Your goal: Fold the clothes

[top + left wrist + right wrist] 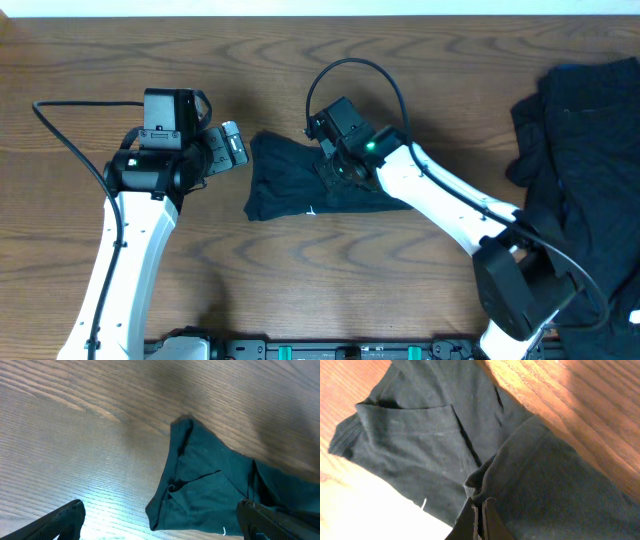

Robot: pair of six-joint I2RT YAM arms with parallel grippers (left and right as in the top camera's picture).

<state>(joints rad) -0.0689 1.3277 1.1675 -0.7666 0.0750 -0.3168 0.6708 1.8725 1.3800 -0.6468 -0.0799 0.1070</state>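
Closest in, from the right wrist camera, my right tool (480, 512) has its jaws pressed together on a raised fold of the T-shirt (420, 435). Dark cloth bunches up at the tips and drapes away on both sides. Past the pinch, the rest of the shirt lies rumpled on the brown wooden worktop (580, 405), with a seam running across it.

From the left wrist camera, my left tool (160, 507) is spread as wide as it goes and has hold of nothing. Its two fingers (65, 520) frame the near end of the shirt, which lies ahead with one corner pointing away.

From overhead, the shirt sits as a loose dark bundle about mid-worktop. The right tool is planted on its right half, and the left tool is just beside its upper left corner.

Farther out, at the right end of the worktop and well apart from the shirt, a heap of dark clothes (580, 150) runs off the edge of view.
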